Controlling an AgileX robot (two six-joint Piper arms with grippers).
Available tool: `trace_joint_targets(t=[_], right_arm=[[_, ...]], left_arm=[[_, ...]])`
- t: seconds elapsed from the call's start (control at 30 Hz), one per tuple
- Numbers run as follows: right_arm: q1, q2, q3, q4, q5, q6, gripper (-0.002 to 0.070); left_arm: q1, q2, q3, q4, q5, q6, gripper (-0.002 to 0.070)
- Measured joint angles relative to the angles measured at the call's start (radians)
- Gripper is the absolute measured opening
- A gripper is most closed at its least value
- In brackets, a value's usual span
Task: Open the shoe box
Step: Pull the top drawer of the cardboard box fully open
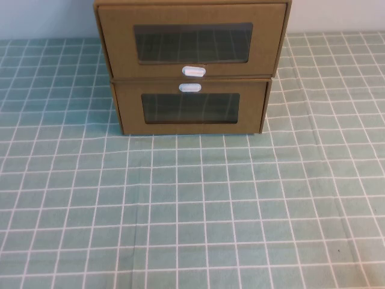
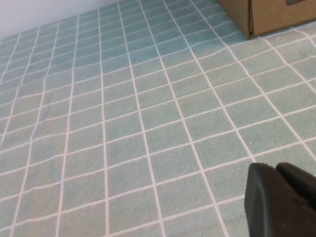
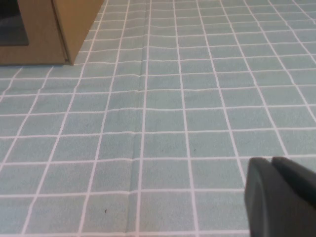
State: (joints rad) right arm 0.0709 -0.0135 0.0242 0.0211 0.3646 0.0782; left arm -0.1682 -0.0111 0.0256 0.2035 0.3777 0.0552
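Cardboard shoe boxes (image 1: pixel 240 69), two stacked, fronts shut, at far edge of cloth (image 1: pixel 192 211), left gripper (image 2: pixel 276 170) and right gripper (image 3: pixel 272 163) closed on nothing, low over open cloth

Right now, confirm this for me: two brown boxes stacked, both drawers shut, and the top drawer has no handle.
Not quite: the high view shows a white handle on the top drawer, as on the lower drawer. The rest holds. The left hand and right hand are over the cloth, clear of both drawers.
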Motion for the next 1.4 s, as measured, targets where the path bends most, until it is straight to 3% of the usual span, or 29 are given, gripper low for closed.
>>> trace_joint_targets(t=[1.0, 1.23, 1.4], right_arm=[[0.000, 0.000, 0.000, 0.000, -0.010, 0.000, -0.0014], [0.000, 0.000, 0.000, 0.000, -0.174, 0.000, -0.0013], [0.000, 0.000, 0.000, 0.000, -0.409, 0.000, -0.0013]], left_arm=[[0.000, 0.000, 0.000, -0.027, -0.020, -0.071, -0.0005], [0.000, 0.000, 0.000, -0.031, -0.131, -0.071, -0.0005], [0.000, 0.000, 0.000, -0.038, -0.333, -0.093, -0.0005]])
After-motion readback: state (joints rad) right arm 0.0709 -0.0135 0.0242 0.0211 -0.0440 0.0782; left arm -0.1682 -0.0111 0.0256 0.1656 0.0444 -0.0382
